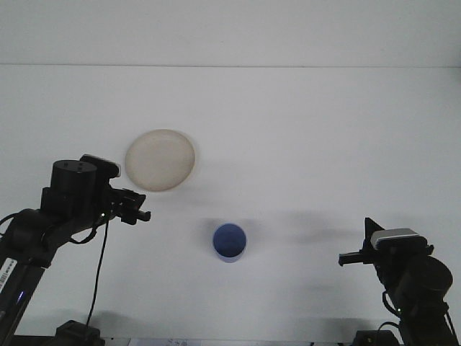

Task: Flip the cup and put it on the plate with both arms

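Worktop [324,144]: smooth, matt white surface. Plate [160,160]: cream, matt, faintly speckled finish; material not determined. Cup [230,242]: blue, smooth, plastic-like. Arm housings [72,198]: black, matt, with grey camera casing [398,237] noted on right arm.

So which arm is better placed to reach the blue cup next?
Probably the left. Its end effector is raised over the table, pointing toward the blue cup, with the plate just behind it. The right end effector is also raised near the table's front edge.
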Robot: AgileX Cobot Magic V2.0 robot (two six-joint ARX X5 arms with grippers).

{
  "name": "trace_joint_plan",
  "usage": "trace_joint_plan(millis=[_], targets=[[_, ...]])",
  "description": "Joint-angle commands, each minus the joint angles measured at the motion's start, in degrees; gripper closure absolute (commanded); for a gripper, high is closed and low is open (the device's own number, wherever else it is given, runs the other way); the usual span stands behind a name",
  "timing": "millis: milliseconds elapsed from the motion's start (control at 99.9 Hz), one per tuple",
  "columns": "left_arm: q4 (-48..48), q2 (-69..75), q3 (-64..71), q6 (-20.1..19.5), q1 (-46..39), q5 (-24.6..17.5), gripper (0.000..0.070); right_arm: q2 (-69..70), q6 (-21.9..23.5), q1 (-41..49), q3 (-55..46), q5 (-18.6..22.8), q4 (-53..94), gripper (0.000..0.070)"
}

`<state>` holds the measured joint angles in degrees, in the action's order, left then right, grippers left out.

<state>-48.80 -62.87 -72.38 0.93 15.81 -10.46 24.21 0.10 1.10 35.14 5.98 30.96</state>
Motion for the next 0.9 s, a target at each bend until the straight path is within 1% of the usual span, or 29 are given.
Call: trace_joint_plan(millis=[0,70,160,200,290,370,490,620,890], targets=[[0.44,-1.09,-1.11,1.66,1.16,-0.13,0.0287,0.26,0.55,0.04,0.37,0.00,-0.48,0.0700],[0.44,-1.75,-1.11,1.66,2.95,-0.15,0.0228,0.26,0.55,0.04,0.37,0.00,-0.48,0.0700],[0.94,-2.93,-1.11,1.75,6.14,-0.13,0.0182,0.26,0.55,0.04,0.37,0.00,-0.50,0.0700],[1.27,-3.61,-1.11,2.01,7.85,-0.13,0.0182,0.26,0.55,0.04,0.37,0.00,-0.48,0.0700],[2.56,-6.03,-1.11,4.76,12.04,-0.13,0.0184,0.26,0.55,0.07,0.37,0.00,-0.48,0.0700],[3.56,-8.92,-1.14,6.25,15.61,-0.15,0.0184,0.26,0.55,0.04,0.37,0.00,-0.48,0.0700],[4.94,-13.03,-1.18,6.34,20.44,-0.24,0.0184,0.26,0.55,0.04,0.37,0.00,-0.46,0.0700],[7.63,-16.74,-1.18,7.28,24.87,-1.77,0.0184,0.26,0.55,0.04,0.37,0.02,-0.31,0.0700],[8.87,-22.80,-1.18,7.52,28.61,-1.79,0.0186,0.26,0.57,0.07,0.37,0.02,0.66,0.0700]])
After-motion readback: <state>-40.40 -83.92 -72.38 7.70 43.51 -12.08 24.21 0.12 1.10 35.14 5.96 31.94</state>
